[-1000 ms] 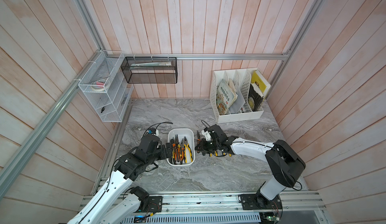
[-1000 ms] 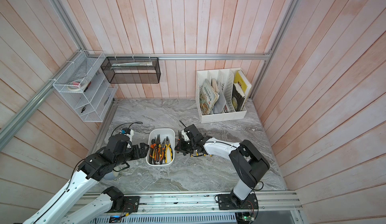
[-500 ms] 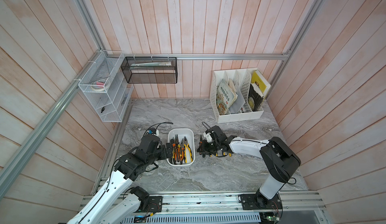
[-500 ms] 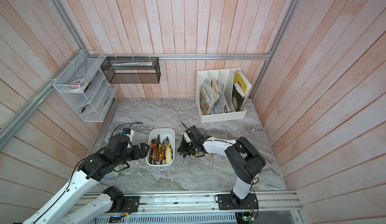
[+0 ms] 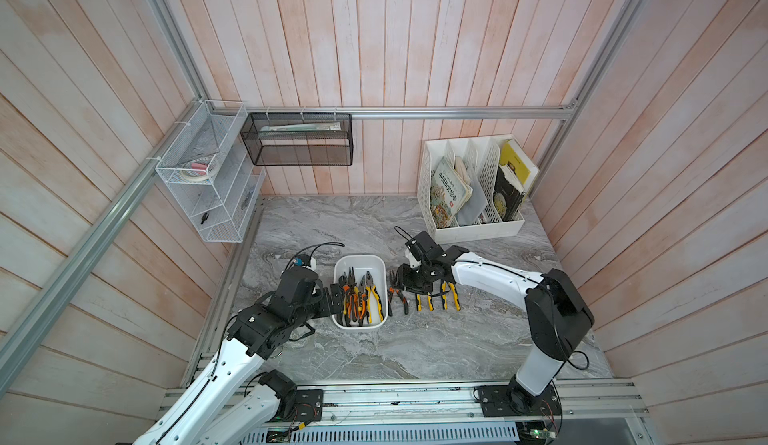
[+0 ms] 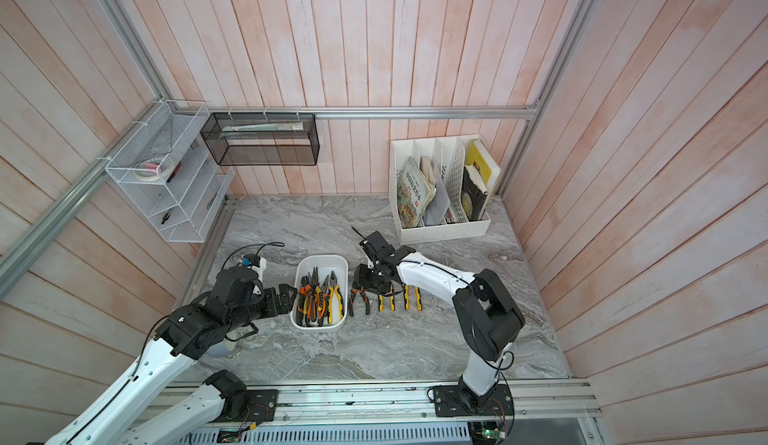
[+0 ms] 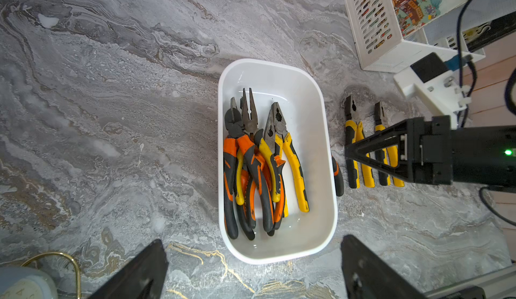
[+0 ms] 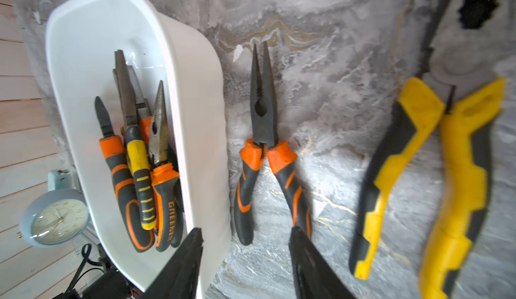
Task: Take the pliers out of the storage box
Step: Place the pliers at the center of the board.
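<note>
The storage box (image 5: pixel 360 259) (image 7: pixel 275 66) is a white tub on the marble table, and several pliers (image 5: pixel 359 297) (image 7: pixel 259 166) (image 8: pixel 139 172) with orange or yellow handles lie in it. Right of the box, an orange-handled needle-nose pair (image 8: pixel 262 116) (image 5: pixel 397 297) lies flat on the table. Two yellow-handled pairs (image 5: pixel 424 301) (image 7: pixel 386 155) lie further right. My right gripper (image 8: pixel 245 230) (image 5: pixel 405 281) hovers over the needle-nose pair's handles, open, with its fingers clear of them. My left gripper (image 7: pixel 254 241) (image 5: pixel 332 297) stands wide open at the box's left side, holding nothing.
A white perforated file holder (image 5: pixel 473 198) with books stands at the back right. A white wire rack (image 5: pixel 203 189) and a black mesh basket (image 5: pixel 299 139) hang on the walls. A small pale-blue clock (image 8: pixel 55 219) sits under my left arm.
My right gripper has opened and let go of the orange needle-nose pliers, which now rest on the table beside the box. The left arm has not moved.
</note>
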Tool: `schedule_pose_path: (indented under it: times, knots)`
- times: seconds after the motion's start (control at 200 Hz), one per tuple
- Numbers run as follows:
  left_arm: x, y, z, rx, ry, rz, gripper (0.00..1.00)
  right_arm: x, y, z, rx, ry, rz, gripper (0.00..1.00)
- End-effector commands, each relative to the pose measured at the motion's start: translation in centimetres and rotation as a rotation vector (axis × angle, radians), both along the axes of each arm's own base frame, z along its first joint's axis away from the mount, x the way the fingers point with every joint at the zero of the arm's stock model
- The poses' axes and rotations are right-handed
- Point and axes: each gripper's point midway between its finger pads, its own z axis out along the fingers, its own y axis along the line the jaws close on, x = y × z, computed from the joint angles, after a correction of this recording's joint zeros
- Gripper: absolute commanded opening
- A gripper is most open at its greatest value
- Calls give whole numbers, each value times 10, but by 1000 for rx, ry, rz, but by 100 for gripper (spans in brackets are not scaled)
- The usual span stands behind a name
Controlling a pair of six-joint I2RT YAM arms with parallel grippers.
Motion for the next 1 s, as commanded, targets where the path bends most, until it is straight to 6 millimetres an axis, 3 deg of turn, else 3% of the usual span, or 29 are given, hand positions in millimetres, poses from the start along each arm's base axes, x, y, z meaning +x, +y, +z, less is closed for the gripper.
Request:
schedule_pose_path:
  times: [0.0,0.145,0.375,0.7,0.995]
  knots:
    - [-1,3,-2,14,-2,8,100,-4,-20,-11,-143,29,1,59]
    - [-1,3,-1,13,-3,7,100,5,-15,-19,-181,28,17,65]
    - [-1,3,-1,13,-3,5,100,30,-2,-28,-236,14,42,65]
    - [-1,2,-3,18,5,-1,100,54,11,-39,-289,-5,73,59]
    - [-1,2,-3,19,4,0,100,53,17,-57,-327,19,92,46]
